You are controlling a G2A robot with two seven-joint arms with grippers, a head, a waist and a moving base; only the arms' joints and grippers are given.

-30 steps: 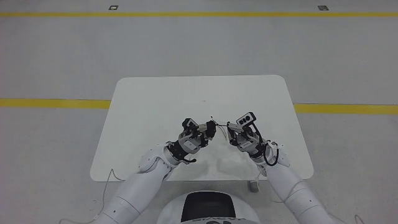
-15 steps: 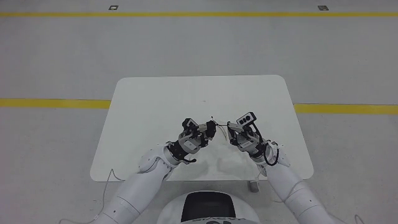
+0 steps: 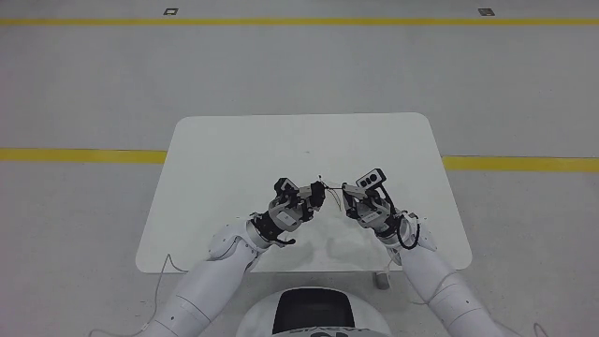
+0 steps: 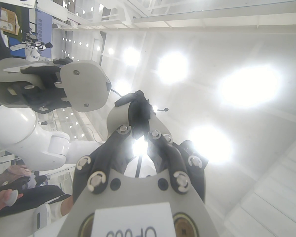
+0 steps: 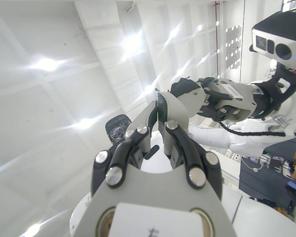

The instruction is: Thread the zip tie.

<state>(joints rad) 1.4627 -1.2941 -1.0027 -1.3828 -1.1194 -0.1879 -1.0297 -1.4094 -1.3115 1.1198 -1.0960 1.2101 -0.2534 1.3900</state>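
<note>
Zip tie (image 3: 329,186): thin black strip held above the worktop (image 3: 281,140); long axis bridging the short gap from left pincer (image 3: 314,194), clamped on one end, to right pincer (image 3: 346,190), clamped on the other; tips near, facing.

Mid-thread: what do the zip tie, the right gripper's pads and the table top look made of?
Zip tie: thin, black, slightly curved strand, likely nylon plastic. Pads on the right gripper: black, matte, ribbed, probably rubber. Table: white, smooth, low sheen, rounded corners; laminate or painted board, cannot tell which.
</note>
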